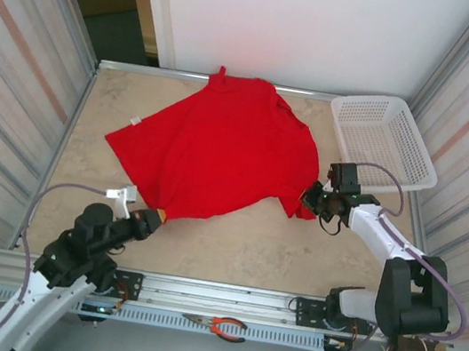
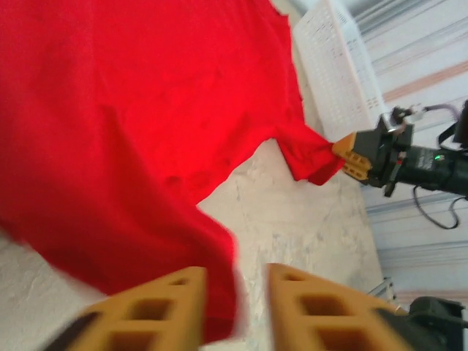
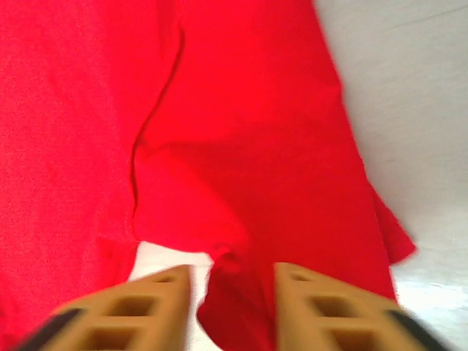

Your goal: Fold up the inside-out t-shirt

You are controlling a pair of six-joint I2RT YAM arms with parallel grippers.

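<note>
- Currently the inside-out t-shirt (image 1: pixel 221 151) is lying spread out and plain red side up, slightly rumpled, across the far half of the table (image 1: pixel 250 241); no fold is showing yet, so the job seems to be sitting at the spreading stage.
- At the shirt's near-left corner the left gripper (image 1: pixel 155 216) is standing with its jaws parted. In the left wrist view the hem is drooping loosely between its fingers (image 2: pixel 183 292), apparently unpinched.
- At the shirt's right corner the right gripper (image 1: pixel 310 197) is likewise parted, with a tuck of cloth lying in the gap in the right wrist view and not clamped.
- Next, I judge, both grippers are needing fresh holds on an edge to carry it over the shirt's middle.
- The table is looking pale and marbled, a white basket (image 1: pixel 385 138) is sitting just beyond the shirt's right side, and pliers (image 1: pixel 223 325) are resting well to its near side.
- Striped panels are flanking the shirt, and a white wall is standing behind it.
</note>
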